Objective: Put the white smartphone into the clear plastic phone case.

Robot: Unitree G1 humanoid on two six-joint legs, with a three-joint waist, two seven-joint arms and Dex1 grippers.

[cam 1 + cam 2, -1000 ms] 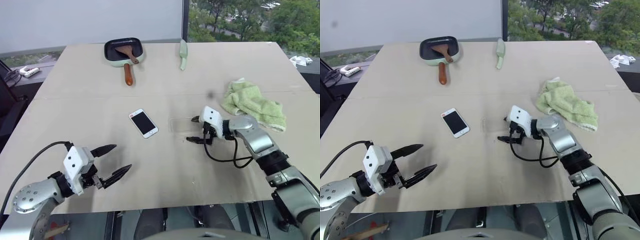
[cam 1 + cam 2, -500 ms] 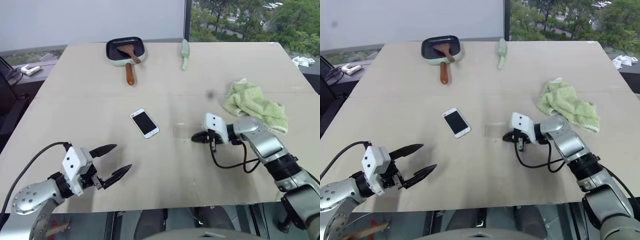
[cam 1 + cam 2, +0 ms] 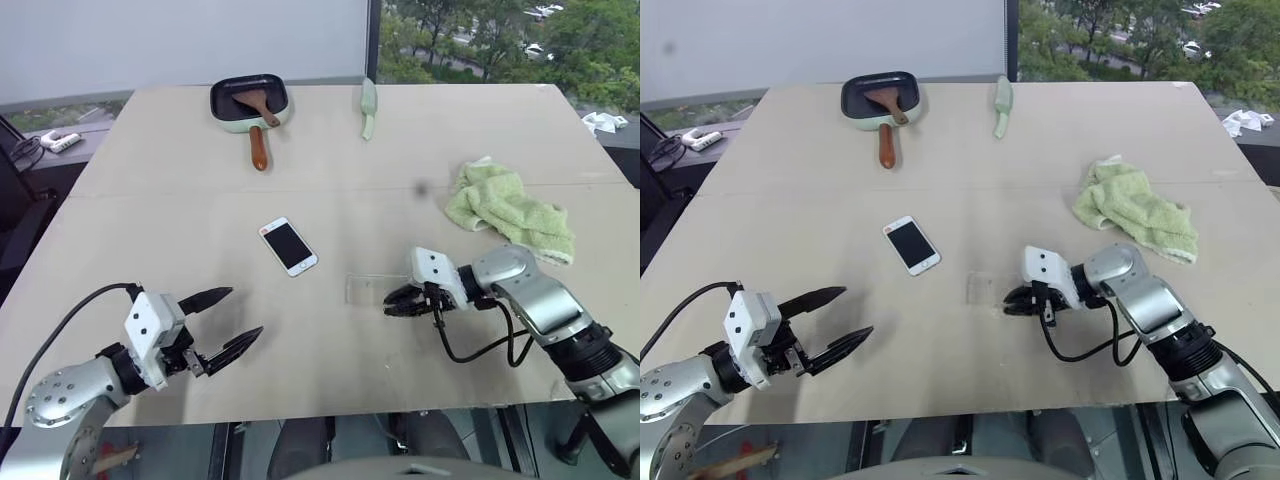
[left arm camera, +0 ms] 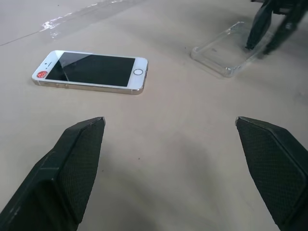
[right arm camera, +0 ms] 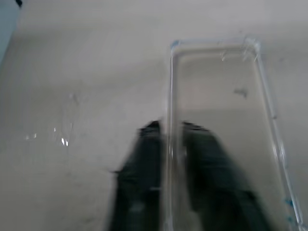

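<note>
The left wrist view shows the phone (image 4: 90,72) lying flat on the table (image 3: 330,150) with its black screen up, and beyond it the clear case (image 4: 230,48) with its hollow side up, well apart from the phone. This position is good for the task, because the phone can go down into an open shell without turning it.

The right gripper (image 3: 398,299) is at one long side of the case. In the right wrist view its two fingers (image 5: 144,178) stand narrow, one on each side of that thin side wall, so they seem to pinch the wall; probably the robot holds the case like this to move it or to keep it fixed. How firm the grip is cannot be told, because the plastic is almost invisible and the picture is blurred.

The left gripper (image 3: 222,322) hangs low over the near part of the table, a little toward the robot from the phone, with its fingers spread wide and holding nothing. It points toward the phone, which suggests it is prepared to take it.

The phone is not yet in the case.
</note>
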